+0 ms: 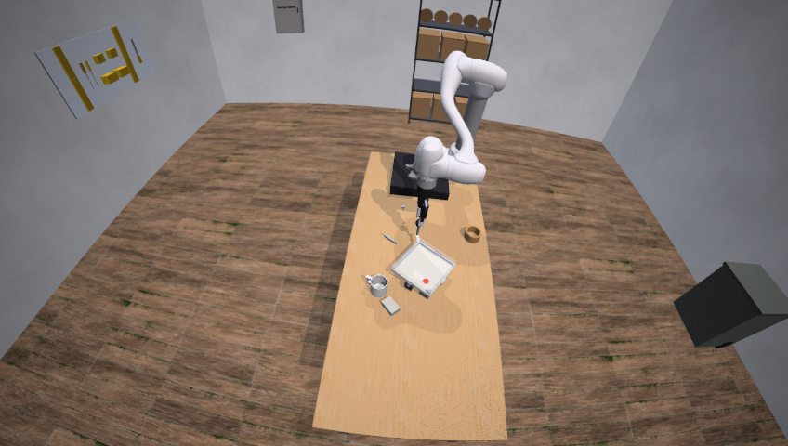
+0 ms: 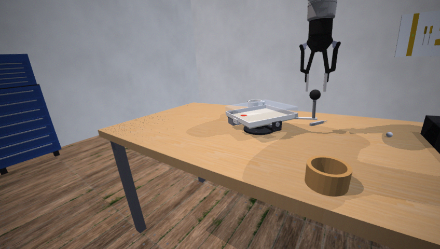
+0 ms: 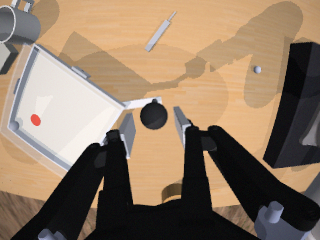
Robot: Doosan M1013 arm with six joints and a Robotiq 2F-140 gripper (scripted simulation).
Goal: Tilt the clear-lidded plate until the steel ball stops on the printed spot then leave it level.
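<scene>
The end effector [image 2: 315, 86] hangs partly open and empty straight above the black knob [image 2: 314, 94], fingers either side ready to drop and grip it as a lever for the plate [image 2: 262, 115] lying lower, beside the knob.

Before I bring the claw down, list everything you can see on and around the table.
Plate: 1, white with grey rim and clear lid, on a dark pivot base mid-table.
Spot: 1, red, printed near one corner of the plate.
Knob: 1, black ball on an upright grey stem, on an arm off the plate's corner.
Ball: 2, steel, one loose on the table near the arm's base; one visible inside the plate.
Ring: 1, wooden, near table edge.
Mug: 1, grey, beside the plate.
Block: 1, grey, flat, by the mug.
Rod: 1, grey, thin, lying flat.
Table: 1, light wood.
Claw: 1, black, open, empty, above the knob.
</scene>
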